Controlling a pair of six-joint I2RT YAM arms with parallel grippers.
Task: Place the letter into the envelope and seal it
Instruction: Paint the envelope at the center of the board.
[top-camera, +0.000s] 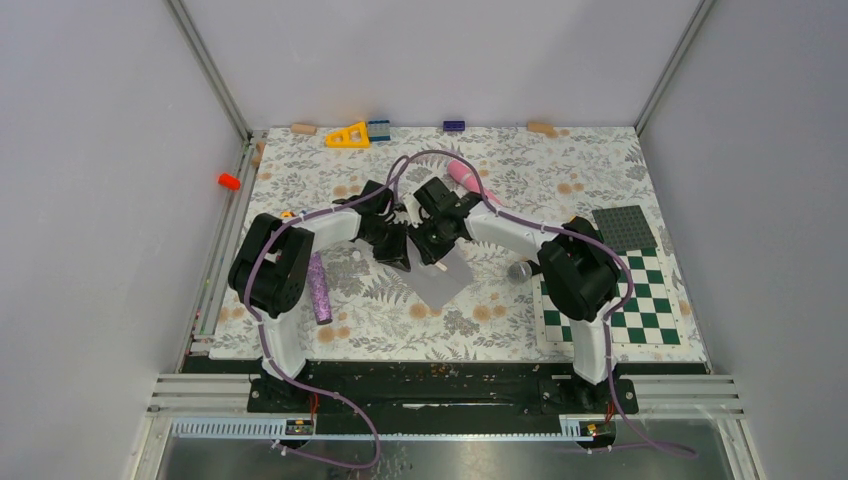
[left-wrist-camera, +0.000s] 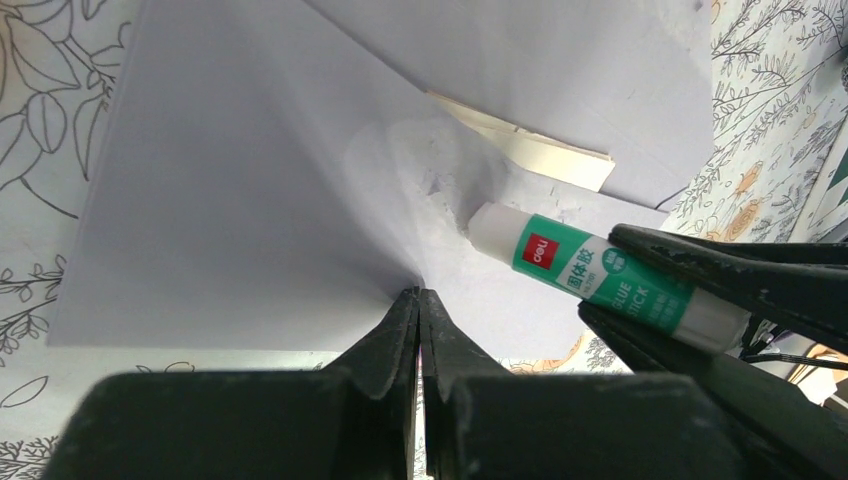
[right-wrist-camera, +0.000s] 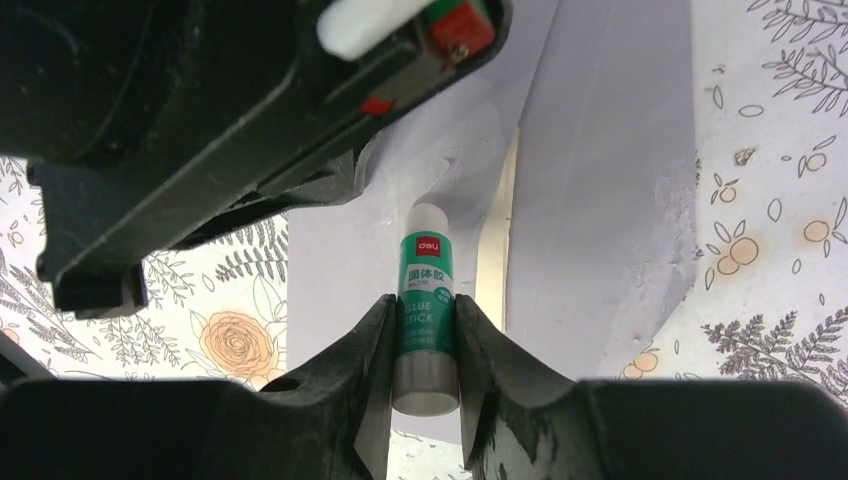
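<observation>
I have my left hand (left-wrist-camera: 418, 296) pinched shut on the body of the envelope (left-wrist-camera: 250, 180), my right hand (right-wrist-camera: 424, 302) clamping the glue stick (left-wrist-camera: 600, 285) against it.

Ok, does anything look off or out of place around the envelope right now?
Yes. A cream strip of the letter pokes out of the envelope mouth, not fully tucked in, while the right tool holds the glue stick against the envelope's body. The body also carries a patchy whitish smear near the stick's tip.
</observation>
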